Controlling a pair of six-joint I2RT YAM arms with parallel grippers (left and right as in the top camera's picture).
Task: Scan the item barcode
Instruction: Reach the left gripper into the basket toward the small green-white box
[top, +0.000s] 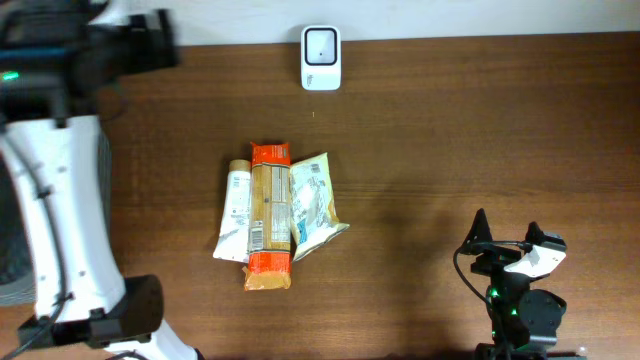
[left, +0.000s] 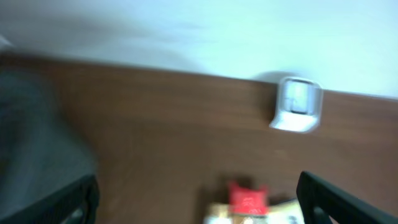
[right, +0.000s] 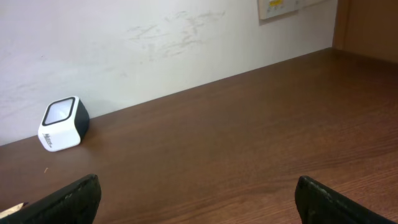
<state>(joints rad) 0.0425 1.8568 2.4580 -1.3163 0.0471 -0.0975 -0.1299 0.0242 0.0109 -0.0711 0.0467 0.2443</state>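
Progress: not started | packets (top: 270, 215) lie ungripped | scanner (top: 321, 58) stands well apart | left gripper (left: 198, 186) wide open, empty | right gripper (top: 506, 225) wide open, empty | remaining: pick, present barcode

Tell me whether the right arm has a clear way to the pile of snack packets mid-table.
Probably yes. The right arm sits at front right, jaws open, and only bare table lies between it and the snack packets. Whether it stretches that far is unproven.
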